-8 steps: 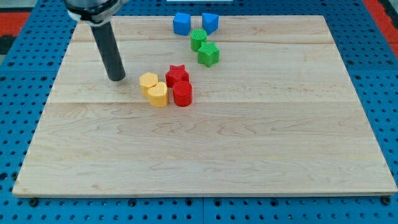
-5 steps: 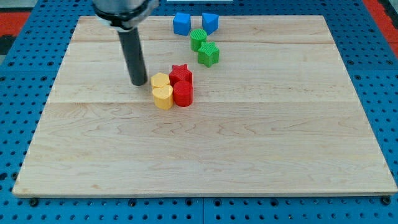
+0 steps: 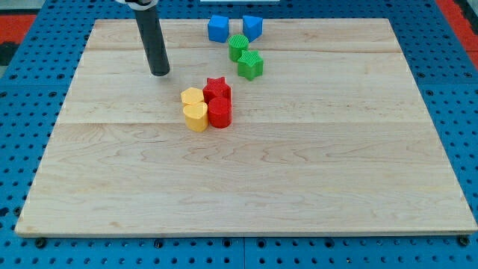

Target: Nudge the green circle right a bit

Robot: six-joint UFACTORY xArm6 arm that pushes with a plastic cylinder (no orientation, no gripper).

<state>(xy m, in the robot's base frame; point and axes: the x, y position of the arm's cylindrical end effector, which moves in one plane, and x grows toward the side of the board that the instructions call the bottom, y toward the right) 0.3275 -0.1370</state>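
Observation:
The green circle is a round green block near the view's top, just below the gap between two blue blocks. A green star touches it at its lower right. My tip rests on the wooden board, well to the left of the green circle and a little lower. It is up and to the left of the yellow and red cluster, touching no block.
A blue cube and a blue wedge-like block sit at the board's top edge. Two yellow blocks, a red star and a red cylinder form a tight cluster near the middle.
My tip swung right against the yellow blocks, pushing them right against the red ones, then drew back up and slightly left. The green blocks did not move.

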